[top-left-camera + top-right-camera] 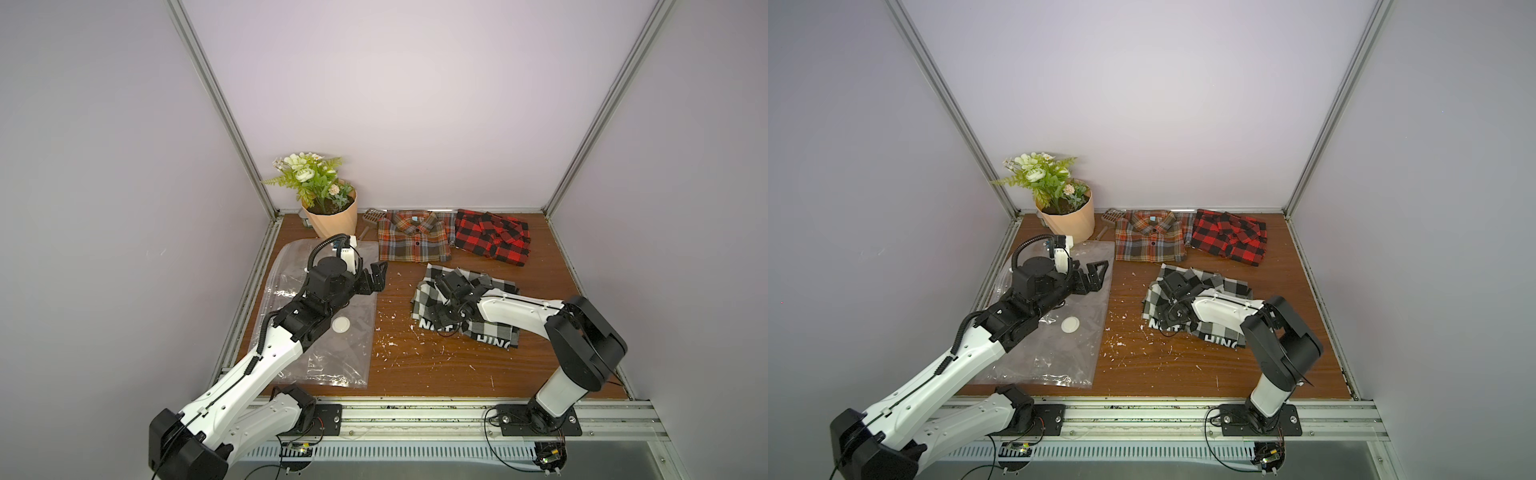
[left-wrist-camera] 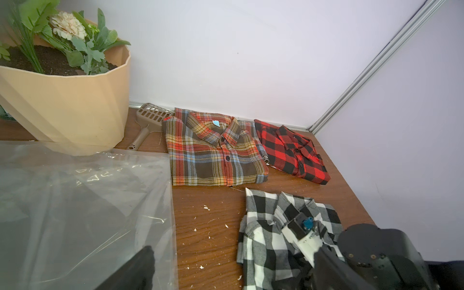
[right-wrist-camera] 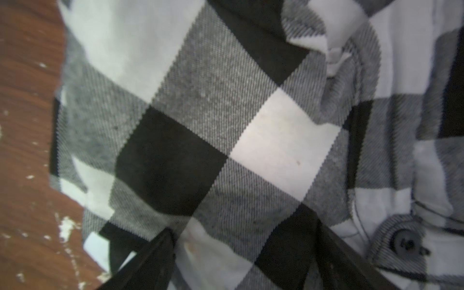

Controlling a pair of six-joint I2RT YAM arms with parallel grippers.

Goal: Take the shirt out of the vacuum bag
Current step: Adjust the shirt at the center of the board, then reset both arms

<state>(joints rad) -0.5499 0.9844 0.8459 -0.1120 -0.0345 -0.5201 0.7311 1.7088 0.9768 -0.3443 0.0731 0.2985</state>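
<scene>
**Shirt looks out of the bag; right arm must lift clear**

Nearest me, on the left of the tabletop (image 1: 436, 374), lies the vacuum bag (image 1: 332, 357). It is flat and see-through, with nothing inside that I can make out. My left gripper (image 1: 374, 279) hangs over the bag's far right edge, spread wide and holding nothing. I cannot tell whether it touches the plastic.

To the right, apart from the bag, the black-and-white checked shirt (image 1: 426, 301) lies rumpled on the wood. My right gripper (image 3: 244, 261) is spread just over it, pinching no cloth.

I judge the removal done and the release in hand. Next I need a straight lift of the right arm, so that no fold snags on the gripper.

My count is one bag, two grippers and three shirts. Besides the checked one, a brown plaid shirt (image 1: 415, 241) lies at the far side, with a red-and-black shirt (image 1: 492, 239) to its right. There is also one scoop (image 1: 371, 216) and, far left, one flower pot (image 1: 332, 220).
</scene>
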